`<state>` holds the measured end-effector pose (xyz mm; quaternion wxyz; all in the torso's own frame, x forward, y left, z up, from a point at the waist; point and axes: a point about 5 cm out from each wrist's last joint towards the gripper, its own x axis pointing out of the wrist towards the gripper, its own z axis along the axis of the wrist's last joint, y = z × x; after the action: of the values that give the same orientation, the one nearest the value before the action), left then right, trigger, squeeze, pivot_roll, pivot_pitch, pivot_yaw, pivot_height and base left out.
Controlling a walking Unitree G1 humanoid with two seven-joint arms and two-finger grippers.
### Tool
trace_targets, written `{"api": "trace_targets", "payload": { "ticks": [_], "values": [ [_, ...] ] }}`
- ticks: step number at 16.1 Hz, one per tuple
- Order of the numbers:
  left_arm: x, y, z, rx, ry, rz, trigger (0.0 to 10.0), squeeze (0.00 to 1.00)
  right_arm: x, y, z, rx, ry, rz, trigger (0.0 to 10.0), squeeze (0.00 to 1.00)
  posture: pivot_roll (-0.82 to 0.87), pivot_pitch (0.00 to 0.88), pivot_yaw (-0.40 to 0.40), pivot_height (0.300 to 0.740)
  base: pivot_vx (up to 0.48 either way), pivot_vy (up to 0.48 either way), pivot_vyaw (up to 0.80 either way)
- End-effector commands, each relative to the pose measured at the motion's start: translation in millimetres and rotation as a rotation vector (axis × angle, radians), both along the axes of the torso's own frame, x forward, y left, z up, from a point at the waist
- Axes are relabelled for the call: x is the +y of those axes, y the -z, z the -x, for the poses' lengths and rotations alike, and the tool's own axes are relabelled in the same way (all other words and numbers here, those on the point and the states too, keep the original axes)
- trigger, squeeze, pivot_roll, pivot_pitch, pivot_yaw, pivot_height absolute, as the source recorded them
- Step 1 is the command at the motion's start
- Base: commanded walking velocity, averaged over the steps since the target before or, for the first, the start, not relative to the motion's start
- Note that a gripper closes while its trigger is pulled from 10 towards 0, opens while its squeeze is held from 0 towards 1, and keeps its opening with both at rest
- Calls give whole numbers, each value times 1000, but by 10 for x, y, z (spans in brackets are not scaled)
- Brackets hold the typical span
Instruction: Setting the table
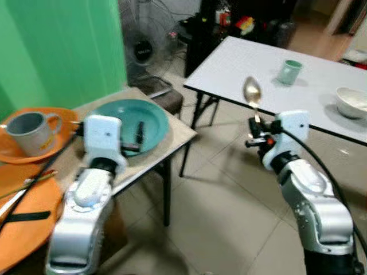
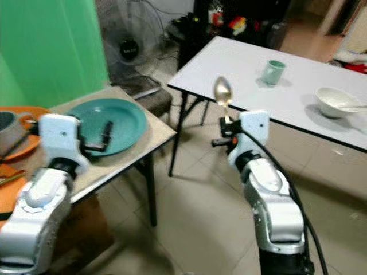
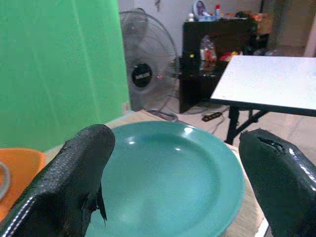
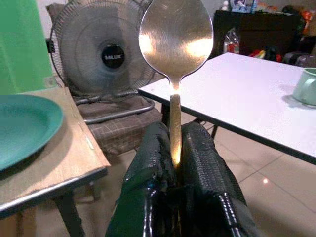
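My right gripper (image 1: 256,127) is shut on the handle of a metal spoon (image 1: 252,91), which it holds upright with the bowl on top. It hangs over the tiled floor between the two tables, just short of the white table (image 1: 235,63). The right wrist view shows the spoon (image 4: 175,34) pinched between both fingers (image 4: 148,158). A teal plate (image 1: 155,117) lies on the small wooden table (image 1: 180,134). My left gripper (image 1: 135,141) hovers open just above that plate (image 3: 168,168), one finger (image 3: 74,173) on each side.
On the white table stand a green cup (image 1: 289,71) and a white bowl (image 1: 352,102). A grey mug (image 1: 28,130) sits on an orange plate (image 1: 66,116) at my left. A fan (image 1: 143,46) and a dark cabinet stand behind.
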<state>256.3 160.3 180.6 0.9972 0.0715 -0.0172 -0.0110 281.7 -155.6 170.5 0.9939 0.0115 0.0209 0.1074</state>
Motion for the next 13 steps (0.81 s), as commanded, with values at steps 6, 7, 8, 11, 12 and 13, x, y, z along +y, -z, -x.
{"api": "trace_targets", "payload": {
  "ticks": [6, 7, 8, 11, 12, 13],
  "values": [
    [-46, 5, -25, -8, 5, 1, 10000, 82, -135, -4, 39, -1, 66, 100, 10000, 0, -68, 9, -66, 740, 0, -314, 0],
    [-43, 12, -19, -3, -2, 26, 10000, 63, -162, 14, 49, 9, 76, 88, 10000, 0, -68, 12, -65, 740, 0, 0, 0],
    [-39, 3, -16, -13, -6, 24, 10000, 63, -191, 30, 55, 19, 90, 79, 10000, 0, -68, 12, -65, 740, 0, 0, 0],
    [-32, 21, -6, -4, 17, 8, 10000, 86, -220, 46, 67, 50, 106, 36, 10000, 0, -72, 13, -62, 740, 0, 0, -227],
    [-28, 25, -14, 0, 23, 17, 10000, 90, -222, 33, 74, 45, 108, 28, 10000, 0, -73, 10, -60, 740, 0, 0, -800],
    [-48, 27, -19, 3, 43, 19, 10000, 94, -229, 25, 80, 41, 111, 25, 10000, 0, -74, 8, -59, 740, 251, 0, -800]
  ]
}}
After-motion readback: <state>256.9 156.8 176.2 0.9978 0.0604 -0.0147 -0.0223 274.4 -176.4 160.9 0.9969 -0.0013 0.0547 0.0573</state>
